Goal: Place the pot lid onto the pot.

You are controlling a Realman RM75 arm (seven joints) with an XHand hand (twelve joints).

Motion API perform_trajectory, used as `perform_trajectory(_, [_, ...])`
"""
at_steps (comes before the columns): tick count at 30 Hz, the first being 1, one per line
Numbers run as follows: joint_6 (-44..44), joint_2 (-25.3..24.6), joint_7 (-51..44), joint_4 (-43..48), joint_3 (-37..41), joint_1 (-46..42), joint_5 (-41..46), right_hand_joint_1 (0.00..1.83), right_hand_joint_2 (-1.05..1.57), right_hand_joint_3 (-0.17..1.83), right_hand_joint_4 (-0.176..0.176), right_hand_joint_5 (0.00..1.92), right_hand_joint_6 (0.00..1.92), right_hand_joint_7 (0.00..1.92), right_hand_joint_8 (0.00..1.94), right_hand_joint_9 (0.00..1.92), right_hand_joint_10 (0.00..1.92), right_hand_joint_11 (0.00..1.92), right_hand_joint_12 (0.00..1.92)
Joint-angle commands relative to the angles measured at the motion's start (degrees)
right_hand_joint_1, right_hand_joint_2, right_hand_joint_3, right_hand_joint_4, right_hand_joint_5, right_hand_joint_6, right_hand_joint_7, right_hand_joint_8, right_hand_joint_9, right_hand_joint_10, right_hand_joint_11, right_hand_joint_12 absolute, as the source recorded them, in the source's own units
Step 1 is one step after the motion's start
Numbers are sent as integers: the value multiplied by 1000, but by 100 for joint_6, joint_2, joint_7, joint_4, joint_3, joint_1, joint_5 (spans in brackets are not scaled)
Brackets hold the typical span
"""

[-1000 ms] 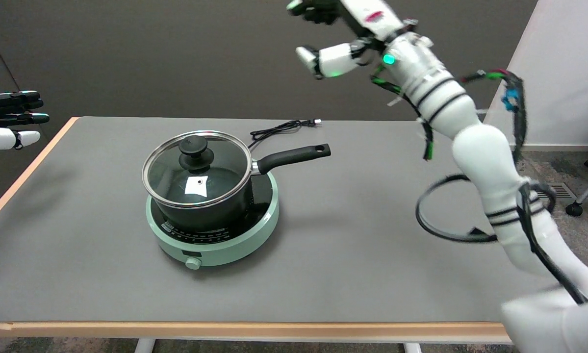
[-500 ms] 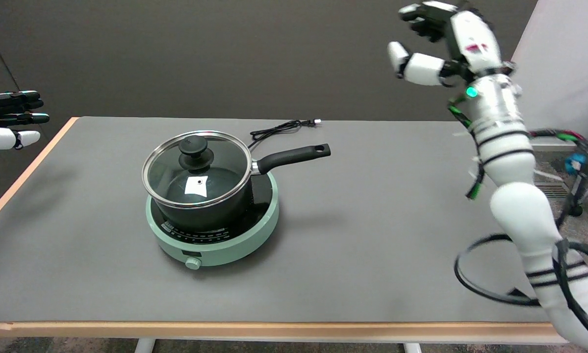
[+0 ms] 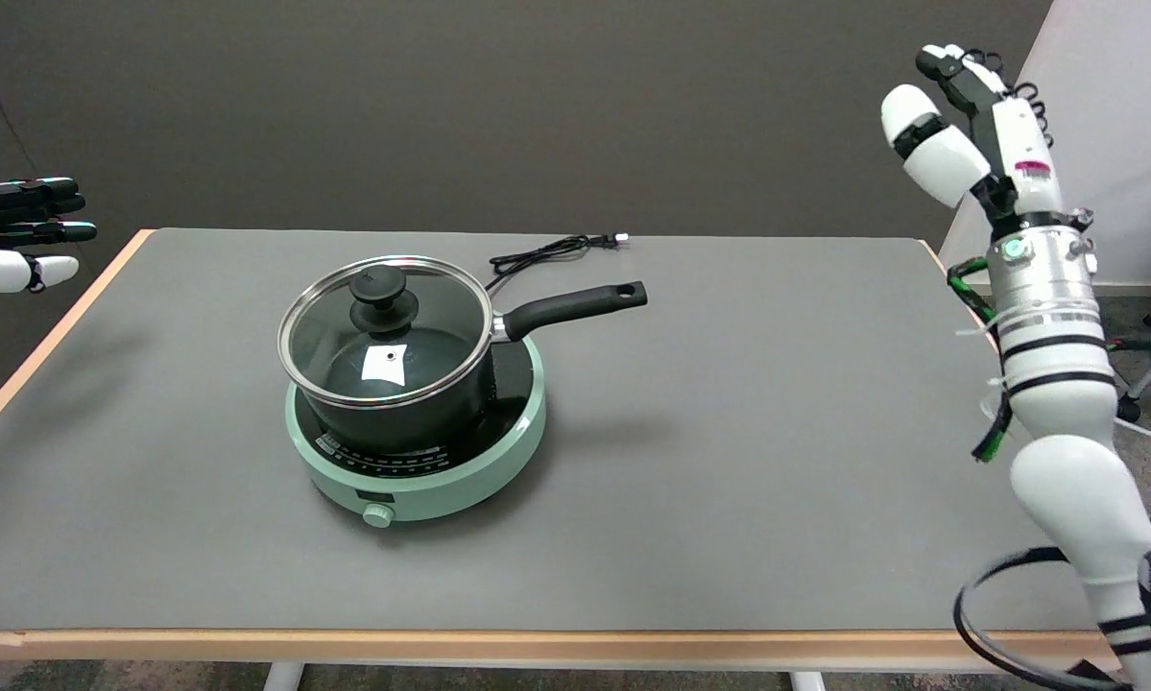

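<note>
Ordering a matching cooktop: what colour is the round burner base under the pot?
Pale mint green, with a black top; the burner base shows in the head view.

- My right arm (image 3: 1055, 384) comes up from the bottom right corner and stands almost straight up.
- My right hand (image 3: 969, 125) is high in the air at the top of that arm, past the right side.
- It holds nothing. Its fingers (image 3: 930, 144) point up and a little to the left, and they are apart.
- A small green light glows on my wrist (image 3: 1017, 248).
</note>
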Motion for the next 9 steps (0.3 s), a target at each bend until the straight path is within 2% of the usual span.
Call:
perform_trajectory(1, [-893, 138, 2096, 305, 95, -753, 1266, 224, 751, 940, -93, 332, 177, 193, 135, 190, 191, 104, 376])
perform_trajectory(3, [-1092, 167, 2096, 305, 30, -711, 1666, 232, 716, 991, -93, 327, 179, 191, 116, 174, 192, 105, 320])
perform_trajectory(4, [-1197, 181, 2096, 305, 16, -700, 1742, 405, 712, 1052, -99, 293, 253, 164, 157, 126, 252, 82, 317])
perform_trajectory(5, [-1344, 202, 2096, 305, -5, -684, 1857, 493, 707, 1081, -102, 272, 289, 150, 178, 102, 282, 77, 314])
perform_trajectory(7, [-1515, 212, 2096, 305, -64, -660, 1973, 285, 802, 898, -94, 310, 208, 149, 177, 149, 197, 69, 357])
perform_trajectory(8, [-1572, 218, 2096, 303, -121, -644, 2014, 492, 736, 1093, -98, 279, 277, 154, 163, 115, 242, 92, 276])
perform_trajectory(9, [-1583, 228, 2096, 297, -181, -631, 2025, 495, 738, 1094, -97, 279, 277, 153, 161, 115, 233, 86, 270])
